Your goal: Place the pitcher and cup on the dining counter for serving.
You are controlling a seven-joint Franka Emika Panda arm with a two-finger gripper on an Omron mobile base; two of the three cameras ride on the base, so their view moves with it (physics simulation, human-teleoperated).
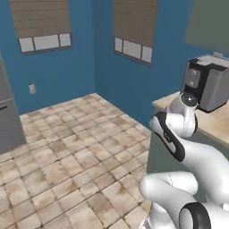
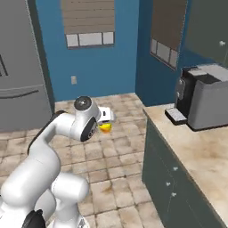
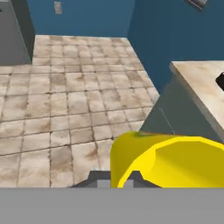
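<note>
My gripper (image 2: 106, 124) hangs over the tiled floor, out in front of the arm, shut on the yellow cup (image 2: 105, 128). In the hand view the cup (image 3: 166, 159) lies close at the bottom right, its open mouth turned toward the camera, and the dark fingertips (image 3: 98, 178) show at its near side. The pitcher and the dining counter are out of view.
A marble counter (image 2: 196, 151) on grey cabinets runs along the right and carries a black and grey coffee machine (image 2: 202, 95). A grey fridge (image 2: 20, 67) stands at the left. Blue walls with shuttered windows (image 2: 88, 24) close the room, and open tiled floor (image 1: 67, 152) lies between.
</note>
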